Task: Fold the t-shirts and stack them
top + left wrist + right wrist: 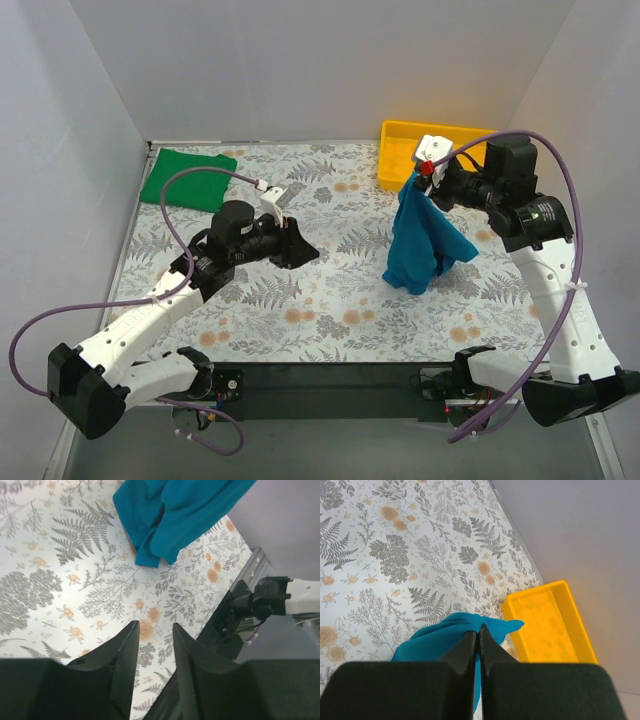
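Observation:
My right gripper (424,178) is shut on a bunched part of the teal-blue t-shirt (422,238) and holds it up, so it hangs crumpled with its lower end near the floral table. In the right wrist view the cloth (432,640) is pinched between the closed fingers (479,630). The bright green t-shirt (187,178) lies folded flat at the far left corner. My left gripper (303,250) is open and empty over the middle of the table, left of the hanging shirt. Its wrist view shows the shirt's lower end (170,515) ahead of the open fingers (152,627).
A yellow plastic tray (425,152) stands at the far right, just behind the right gripper; it also shows in the right wrist view (550,625). White walls enclose the table on three sides. The arm bases and a black rail (330,385) run along the near edge.

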Robot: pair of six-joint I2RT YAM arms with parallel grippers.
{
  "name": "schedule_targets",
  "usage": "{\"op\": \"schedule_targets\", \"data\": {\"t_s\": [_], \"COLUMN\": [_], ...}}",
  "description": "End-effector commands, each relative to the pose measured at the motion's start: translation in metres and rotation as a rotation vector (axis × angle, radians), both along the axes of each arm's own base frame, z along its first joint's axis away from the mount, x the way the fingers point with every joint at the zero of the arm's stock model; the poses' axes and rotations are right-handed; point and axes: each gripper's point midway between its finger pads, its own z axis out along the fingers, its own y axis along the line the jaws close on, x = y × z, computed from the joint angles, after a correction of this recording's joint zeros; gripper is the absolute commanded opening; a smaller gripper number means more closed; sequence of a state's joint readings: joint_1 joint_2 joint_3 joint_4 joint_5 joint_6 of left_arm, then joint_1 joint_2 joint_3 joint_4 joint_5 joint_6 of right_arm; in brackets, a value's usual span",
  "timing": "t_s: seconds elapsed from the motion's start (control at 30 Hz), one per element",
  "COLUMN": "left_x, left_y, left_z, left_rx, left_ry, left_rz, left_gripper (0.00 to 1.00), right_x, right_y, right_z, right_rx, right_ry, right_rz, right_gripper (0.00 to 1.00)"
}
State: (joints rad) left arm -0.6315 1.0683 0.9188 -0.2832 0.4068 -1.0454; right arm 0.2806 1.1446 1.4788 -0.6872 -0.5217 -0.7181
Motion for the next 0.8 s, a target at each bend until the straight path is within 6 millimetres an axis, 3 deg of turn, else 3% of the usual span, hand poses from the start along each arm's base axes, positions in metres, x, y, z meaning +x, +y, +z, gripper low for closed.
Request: {"op": "schedule_targets", "data": {"t_s": [0.0, 0.07, 0.1, 0.17, 0.2, 0.27, 0.33, 0.53, 0.63, 0.77], "left_x": [-0.006, -0.01, -0.019, -0.02, -0.02, -0.02, -0.025, -0.029, -0.03, -0.015], "left_y": [-0.003, -0.01, -0.013, -0.02, -0.024, -0.034, -0.046, -0.094, -0.111, -0.134], "left_z": [-0.013, -0.02, -0.037, -0.044, -0.058, -0.062, -0.08, -0.096, -0.095, -0.11], "left_rx": [-0.022, -0.058, -0.071, -0.111, -0.124, -0.163, -0.158, -0.141, -0.165, -0.137], "left_ry": [0.019, 0.036, 0.102, 0.122, 0.181, 0.198, 0.257, 0.262, 0.255, 0.287], "left_rz": [-0.028, -0.061, -0.089, -0.111, -0.106, -0.135, -0.156, -0.245, -0.281, -0.275], "left_gripper": [0.36, 0.52, 0.55, 0.59, 0.59, 0.62, 0.63, 0.66, 0.66, 0.66], "right_x": [-0.005, -0.005, -0.006, -0.007, -0.008, -0.008, -0.009, -0.012, -0.014, -0.014], "right_y": [-0.007, -0.011, -0.011, -0.013, -0.013, -0.016, -0.016, -0.016, -0.016, -0.019], "right_z": [0.015, 0.014, 0.011, 0.009, 0.008, 0.005, 0.004, -0.003, -0.009, -0.016], "right_rx": [-0.002, -0.001, 0.0, 0.005, 0.007, 0.01, 0.016, 0.039, 0.042, 0.04], "right_ry": [-0.071, -0.073, -0.066, -0.061, -0.058, -0.048, -0.042, -0.009, 0.007, 0.018], "right_rz": [-0.017, -0.025, -0.024, -0.024, -0.025, -0.031, -0.029, -0.017, -0.013, -0.022], "right_gripper": [0.01, 0.01, 0.01, 0.01, 0.01, 0.01, 0.01, 0.01, 0.01, 0.01]}}
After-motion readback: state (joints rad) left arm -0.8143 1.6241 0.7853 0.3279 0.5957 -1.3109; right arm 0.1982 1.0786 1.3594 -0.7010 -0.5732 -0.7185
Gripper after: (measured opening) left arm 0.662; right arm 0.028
